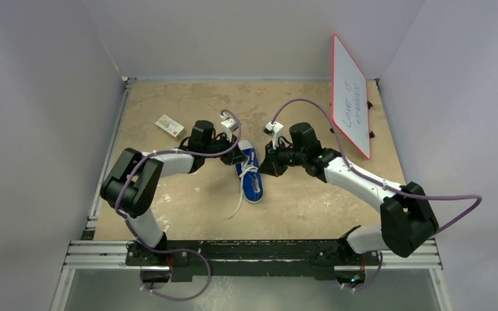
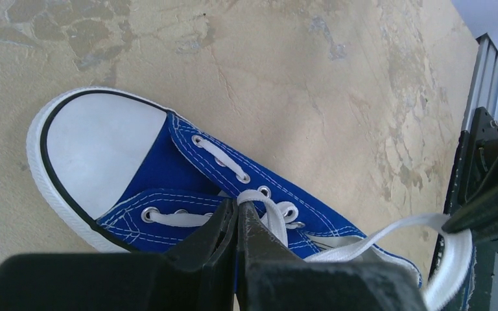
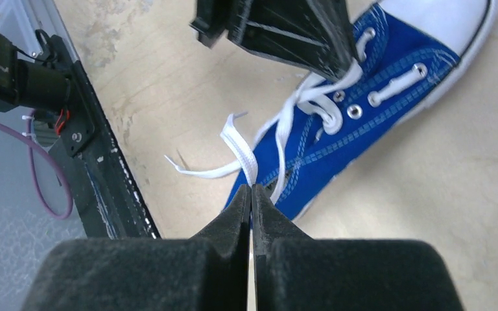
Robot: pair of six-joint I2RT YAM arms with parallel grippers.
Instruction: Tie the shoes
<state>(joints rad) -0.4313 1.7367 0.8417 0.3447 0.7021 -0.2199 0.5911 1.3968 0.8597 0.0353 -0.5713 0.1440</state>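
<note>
A blue canvas sneaker [image 1: 251, 173] with a white toe cap lies mid-table, toe pointing away from the arms. It also shows in the left wrist view [image 2: 168, 162] and the right wrist view [image 3: 337, 139]. My left gripper [image 1: 231, 156] is at the shoe's left side. In its own view [image 2: 239, 205] it is shut on a white lace [image 2: 269, 210] over the eyelets. My right gripper [image 1: 265, 166] is at the shoe's right side. In its own view [image 3: 251, 188] it is shut on another stretch of white lace [image 3: 240, 148], held up off the shoe. A loose lace end [image 1: 237, 206] trails toward the near edge.
A small white-and-red box [image 1: 169, 126] lies at the back left. A red-rimmed whiteboard [image 1: 351, 97] with handwriting leans at the back right. The black rail with the arm bases [image 1: 253, 249] runs along the near edge. Grey walls enclose the table.
</note>
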